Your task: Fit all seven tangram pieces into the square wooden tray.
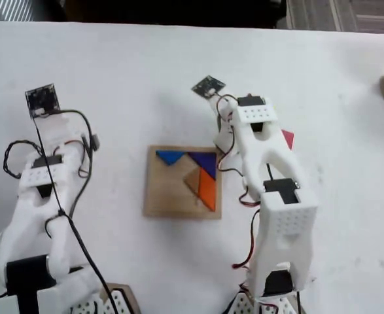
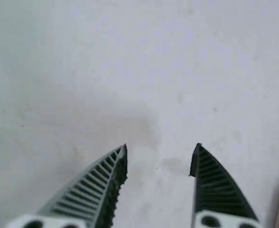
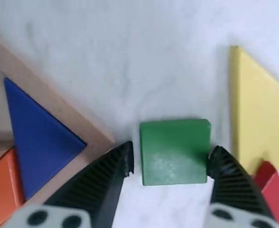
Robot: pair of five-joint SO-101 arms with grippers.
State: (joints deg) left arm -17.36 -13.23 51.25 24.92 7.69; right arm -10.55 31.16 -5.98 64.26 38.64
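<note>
Right gripper [image 3: 171,159] open astride the green square piece [image 3: 175,152]; left gripper [image 2: 159,156] open above the white worktop [image 2: 129,57].

The right gripper's jaws stand spread, one to each side of the green square piece, which lies flat on the worktop between them (whether either fingertip touches it, I cannot tell). Just beyond one fingertip lies a yellow triangle [image 3: 260,109], with a red piece [image 3: 272,183] beside that finger. Beyond the other fingertip sits the square wooden tray [image 3: 58,109], near the gripper, holding a dark blue triangle [image 3: 39,142] and an orange piece [image 3: 1,190] touching it. From above, a light blue triangle [image 1: 170,156] also lies in the tray. The left gripper's jaws are parted with nothing between them, the tray's edge off to one side.
</note>
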